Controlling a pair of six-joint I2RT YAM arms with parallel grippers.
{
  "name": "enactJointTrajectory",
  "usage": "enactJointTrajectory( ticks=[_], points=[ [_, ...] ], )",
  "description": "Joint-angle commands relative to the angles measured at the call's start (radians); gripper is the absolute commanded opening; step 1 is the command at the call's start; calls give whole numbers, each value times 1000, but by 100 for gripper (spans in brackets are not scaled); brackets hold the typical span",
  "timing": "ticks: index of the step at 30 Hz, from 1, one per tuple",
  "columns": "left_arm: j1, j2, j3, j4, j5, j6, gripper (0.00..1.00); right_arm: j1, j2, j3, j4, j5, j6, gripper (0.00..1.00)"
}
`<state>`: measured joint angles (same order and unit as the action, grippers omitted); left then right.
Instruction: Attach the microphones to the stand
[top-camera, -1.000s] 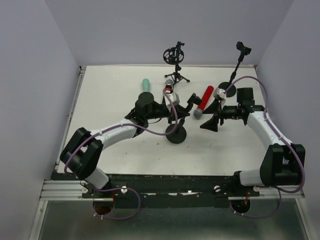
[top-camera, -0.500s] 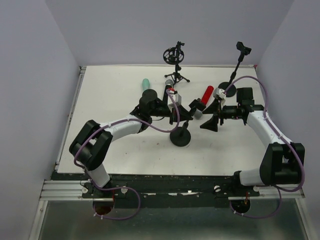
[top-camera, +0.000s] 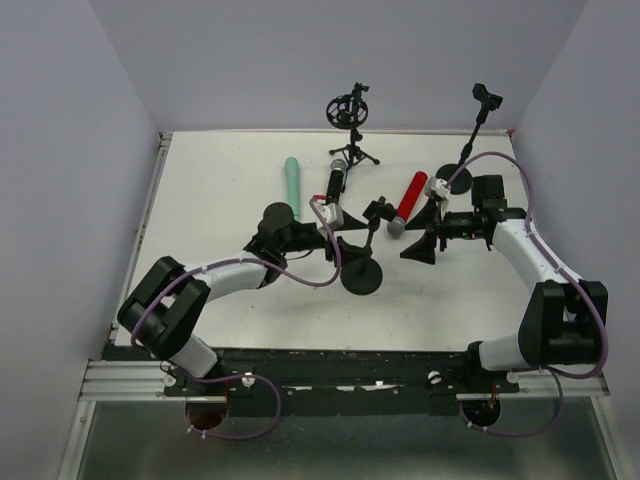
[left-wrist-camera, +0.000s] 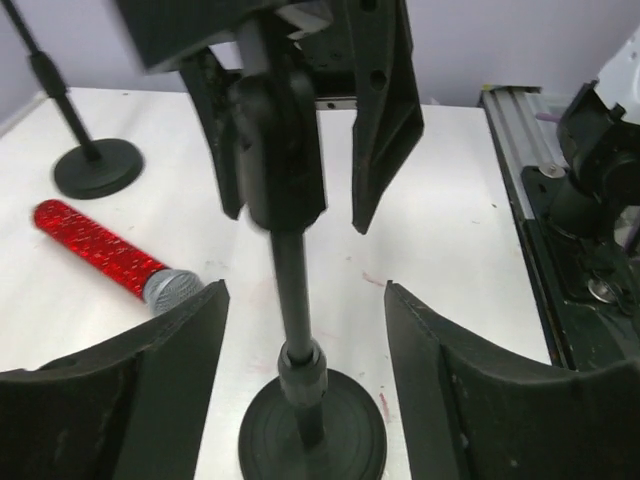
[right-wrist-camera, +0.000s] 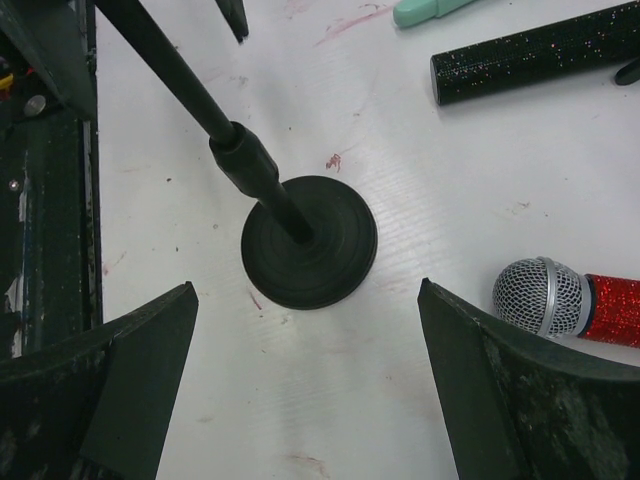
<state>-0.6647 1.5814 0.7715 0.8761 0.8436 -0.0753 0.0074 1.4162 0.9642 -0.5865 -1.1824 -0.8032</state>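
— Red microphone (right-wrist-camera: 560, 298) first: lying flat on the table (right-wrist-camera: 450, 200), silver mesh head just beside one finger of the right gripper (right-wrist-camera: 307, 290). Not clipped into anything.

— And the other two?

— Flat as well, further ahead of that gripper: black microphone (right-wrist-camera: 540, 62), then teal microphone (right-wrist-camera: 430, 10) right at the edge of view.

— Grippers?

— Both spread wide, holding nothing. Left gripper (left-wrist-camera: 302, 295) straddling the pole of the near stand (left-wrist-camera: 335, 425) without touching it, clip (left-wrist-camera: 280, 140) above and ahead of the fingertips. Right gripper aimed at the same stand from the opposite side, round base dead ahead between its fingers.

— Judging the step?

— Just let go of the stand after adjusting it, probably before fetching a microphone. Hard to say more.

— Worries?

— Plenty. Closing the left gripper off-centre could shove the pole sideways and tip the stand; small base, tall pole. Bringing both grippers in at once risks fingers clashing around the clip, given so little room between them. Swinging the right gripper toward the red microphone carelessly could nudge that mesh head and send the barrel rolling out of reach. Pinching a round barrel near one end might also let it swivel, then miss the clip.
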Motion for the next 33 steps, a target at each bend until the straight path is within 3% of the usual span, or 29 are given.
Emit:
enactJointTrajectory(
  ticks=[1, 5, 7, 11, 18, 28, 33],
  points=[
    [28, -138, -81, 77, -141, -32, 74, 0, 20, 33, -35, 17, -28, 100],
    [72, -236, -146, -32, -323, -124, 86, 0, 20, 34, -38, 20, -30, 100],
    [103, -262, -120, -212, -417, -202, 92, -1, 21, 37, -42, 21, -33, 100],
    [157, -213, -13, -466, -460, -302, 95, 0, 20, 41, -47, 20, -34, 100],
    [157, 79, 339, -911, -681, -402, 91, 0, 17, 42, -47, 24, -33, 100],
    [76, 396, 728, -1229, -955, -357, 88, 0, 20, 47, -55, 21, -36, 100],
    [62, 497, 830, -1331, -974, -353, 81, 0, 17, 50, -55, 21, -37, 100]
  ],
)
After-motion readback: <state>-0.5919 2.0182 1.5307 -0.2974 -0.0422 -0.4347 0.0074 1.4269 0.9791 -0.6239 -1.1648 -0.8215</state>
